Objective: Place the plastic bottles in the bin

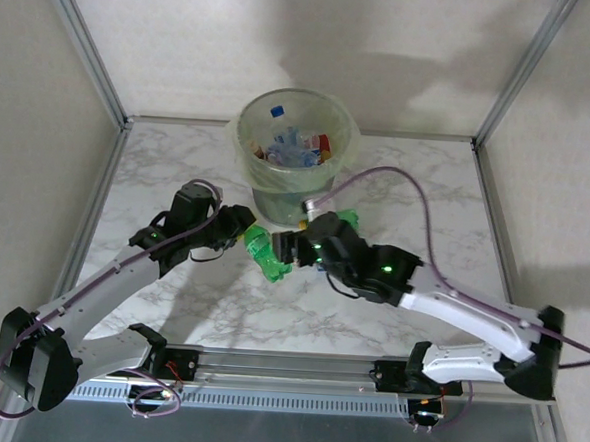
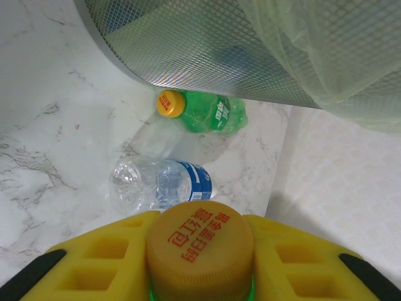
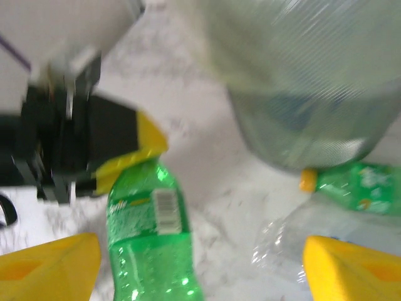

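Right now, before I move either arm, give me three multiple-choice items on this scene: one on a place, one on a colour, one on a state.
1. Where do the loose green bottle and clear bottle lie?
A on the table beside the bin; B in the bin; C on the rail.
2. What colour is the cap in the left tool?
A blue; B yellow; C white.
3. How is the right tool?
A open; B shut on a bottle; C shut on nothing.

1 A: both lie on the marble by the bin's wall.
2 B: the left wrist view shows a yellow cap clamped between the pads.
3 A: its fingers stand wide apart around the held bottle.
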{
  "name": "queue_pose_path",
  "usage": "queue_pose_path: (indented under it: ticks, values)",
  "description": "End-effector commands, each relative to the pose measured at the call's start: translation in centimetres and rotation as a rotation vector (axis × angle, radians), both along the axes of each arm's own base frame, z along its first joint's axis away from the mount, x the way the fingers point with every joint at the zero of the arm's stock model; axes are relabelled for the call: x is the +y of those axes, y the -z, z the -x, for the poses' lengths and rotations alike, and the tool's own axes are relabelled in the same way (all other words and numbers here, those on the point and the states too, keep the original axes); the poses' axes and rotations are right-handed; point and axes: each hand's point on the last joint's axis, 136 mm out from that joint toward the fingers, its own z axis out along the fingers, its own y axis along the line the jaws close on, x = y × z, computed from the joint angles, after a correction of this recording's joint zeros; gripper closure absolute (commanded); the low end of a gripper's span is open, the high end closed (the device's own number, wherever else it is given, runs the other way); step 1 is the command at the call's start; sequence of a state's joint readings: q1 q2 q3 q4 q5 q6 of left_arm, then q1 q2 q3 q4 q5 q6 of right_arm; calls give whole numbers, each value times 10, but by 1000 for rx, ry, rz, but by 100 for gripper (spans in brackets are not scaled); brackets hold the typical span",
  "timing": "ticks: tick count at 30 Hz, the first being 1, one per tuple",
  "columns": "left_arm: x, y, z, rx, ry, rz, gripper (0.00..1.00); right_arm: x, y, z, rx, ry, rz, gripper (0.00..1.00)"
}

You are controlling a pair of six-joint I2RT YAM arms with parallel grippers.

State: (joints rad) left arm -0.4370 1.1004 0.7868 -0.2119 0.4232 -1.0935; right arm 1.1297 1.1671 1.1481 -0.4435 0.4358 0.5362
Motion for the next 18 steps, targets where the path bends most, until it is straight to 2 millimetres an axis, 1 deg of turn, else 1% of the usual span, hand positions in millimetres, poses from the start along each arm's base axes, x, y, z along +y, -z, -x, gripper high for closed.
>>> queue_pose_path:
  ticks: [1,2,3,4,6,8,12,16,18]
  values:
    - [-3,-28,-5,-72,22,0,75,-64,-31,-24,-72,260,-53,12]
    - [-4,-32,-6,-79,27,0,75,-81,-33,-28,-69,319,-59,11]
    - [-5,-37,-5,-88,34,0,75,-102,-33,-35,-58,394,-61,11]
    - [-6,-42,-6,-96,39,4,75,-123,-31,-40,-37,465,-59,11]
    - [-11,-56,-5,-121,62,19,75,-157,-21,-47,5,576,-52,11]
    - [-15,-70,-4,-142,86,29,75,-176,-14,-50,31,626,-61,11]
    - [-15,-102,-6,-198,100,25,75,-196,-11,-57,65,675,-112,11]
    - [-18,-130,-12,-246,94,49,75,-201,-6,-61,90,688,-126,11]
    - [-18,-147,-20,-278,89,44,75,-201,-3,-61,102,687,-134,11]
